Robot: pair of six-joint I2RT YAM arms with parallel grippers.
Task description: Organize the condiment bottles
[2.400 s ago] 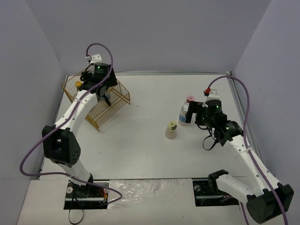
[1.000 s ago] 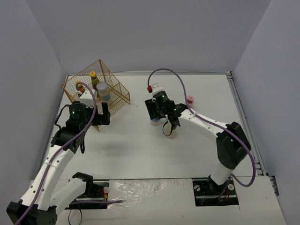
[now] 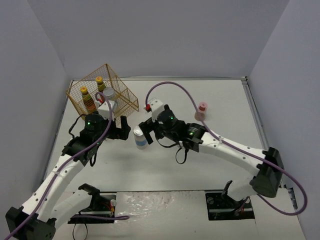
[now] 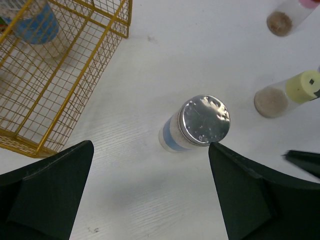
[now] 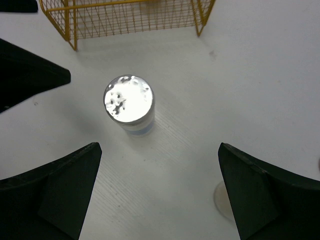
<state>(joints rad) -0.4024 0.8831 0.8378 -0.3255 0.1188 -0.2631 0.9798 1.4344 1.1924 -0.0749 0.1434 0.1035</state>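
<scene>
Sorting looked about half done from my station. At the far left, the gold wire basket [image 3: 122,85] already held one dark yellow-capped bottle [image 3: 88,101], a second dark bottle [image 3: 100,84] behind it, and a first silver-lidded bottle [image 3: 109,94] to their right.

Just nearer than the basket, the left gripper [image 4: 150,150] hung with its fingers spread wide, holding nothing. Just beyond its fingertips stood the second silver-lidded, blue-labelled bottle [image 4: 197,125], upright on the white table [image 3: 165,170] and touched by nothing that I could see. From the other side the right gripper [image 5: 157,150] faced the same bottle, likewise splayed and empty. So the bottle sat in the gap between the two tools, near the table's middle and apart from the basket.

Farther right, the pale green-capped bottle [image 4: 290,92] was hidden under the right arm in the overhead view but showed in the left wrist camera. The pink-capped bottle [image 3: 201,111] stood well apart toward the far right.

I judged this to be the hand-over step, since the free bottle lay within the left arm's reach and the basket was on that arm's side. The next move called for the left gripper to drop lower, straddle the bottle below its lid, pinch and carry it to the basket. Meanwhile the right arm needed to back off so the fingers would not clash.
</scene>
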